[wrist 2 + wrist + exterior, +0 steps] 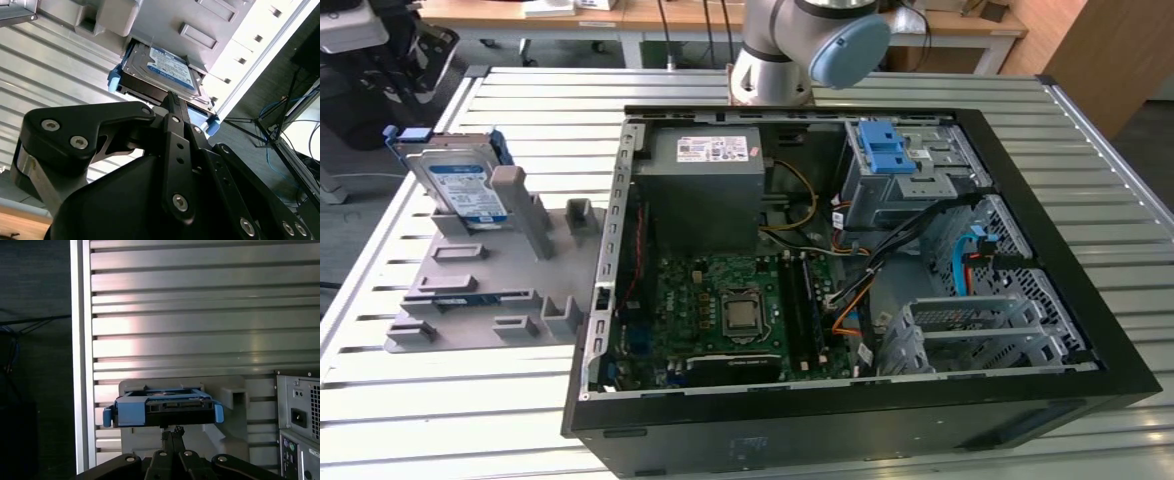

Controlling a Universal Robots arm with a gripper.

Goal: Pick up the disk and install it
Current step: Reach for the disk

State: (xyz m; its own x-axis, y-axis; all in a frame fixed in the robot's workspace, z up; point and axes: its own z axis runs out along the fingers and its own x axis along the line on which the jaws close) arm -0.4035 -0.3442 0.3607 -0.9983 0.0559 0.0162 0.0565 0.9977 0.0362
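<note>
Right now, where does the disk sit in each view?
Exterior view: disk upright in the grey holder, at the exterior view's left, beside the computer case.
Second wrist view: disk label face showing, beyond the hand.
First wrist view: disk edge-on, beyond the hand.
Shared landmark: the grey holder.

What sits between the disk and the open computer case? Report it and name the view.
In the exterior view, the grey holder's upright post and a smaller block stand between the disk and the computer case.
</note>
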